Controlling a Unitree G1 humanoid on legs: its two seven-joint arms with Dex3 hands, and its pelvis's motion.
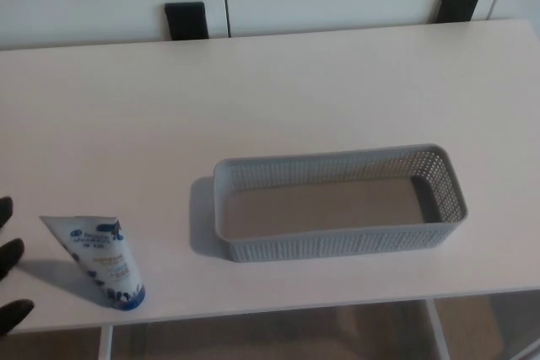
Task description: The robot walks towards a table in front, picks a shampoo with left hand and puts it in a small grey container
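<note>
Only three black fingertips of the left robot hand (10, 257) are seen at the picture's left edge; they are spread apart and nothing is held. Just beside them, to their right and untouched, a white and blue plastic shampoo tube (97, 259) is stood upright on the pale surface (253, 90), with its blue end down near the front edge. Well beyond the tube, further right of the robot hand, a grey perforated plastic rectangular container (337, 244) is placed.

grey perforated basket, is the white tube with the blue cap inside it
No, the white blue-capped tube stands on the pale table, apart from the grey perforated basket.
</note>
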